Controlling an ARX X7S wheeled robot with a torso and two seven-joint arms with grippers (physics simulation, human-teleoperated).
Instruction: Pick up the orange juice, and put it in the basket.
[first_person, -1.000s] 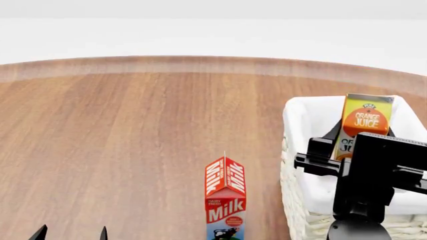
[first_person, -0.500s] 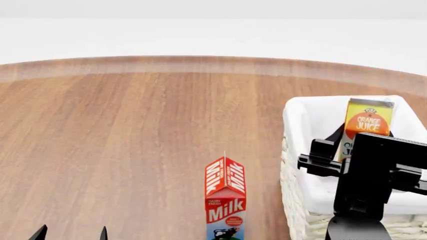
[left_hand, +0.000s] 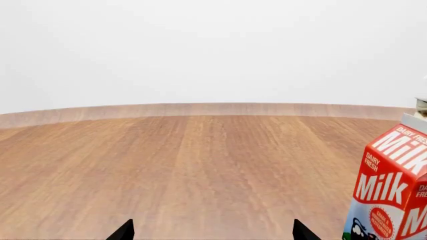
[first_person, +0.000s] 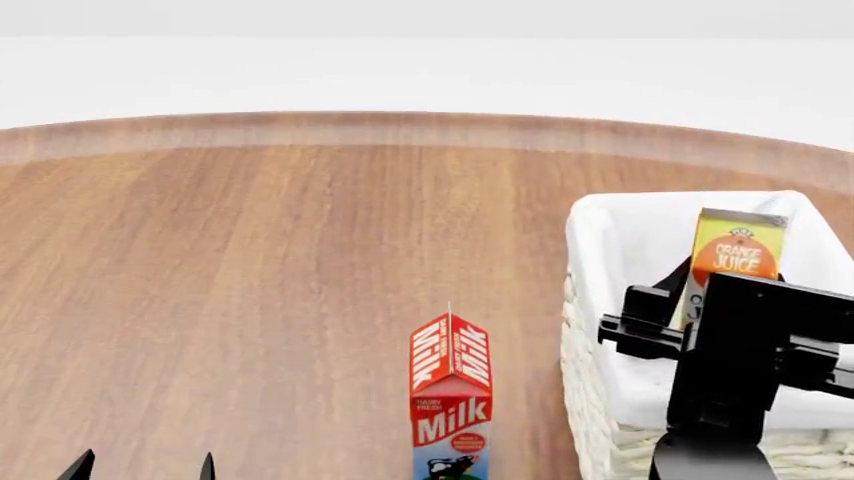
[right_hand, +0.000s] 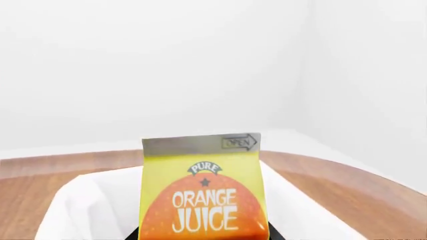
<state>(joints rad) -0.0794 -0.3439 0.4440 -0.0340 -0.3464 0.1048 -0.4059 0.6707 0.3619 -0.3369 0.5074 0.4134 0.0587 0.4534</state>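
At the right edge of the head view, our right gripper holds the orange juice upright over the inside of the basket. The carton's lower half is hidden behind our black wrist, so we cannot tell whether its base touches the liner. The fingers sit clamped on the carton's lower sides. In the right wrist view the orange juice fills the lower middle of the frame, its printed face towards the camera, with the white cloth of the basket curving around behind and beside it.

The milk carton stands upright on the worktop at the lower centre of the head view, just left of the basket and apart from it. In the left wrist view the milk carton shows at the lower right.

Our left gripper shows only as two dark fingertips at the bottom left of the head view. In the left wrist view the left gripper has its two fingertips spread wide apart at the bottom edge with nothing between them.
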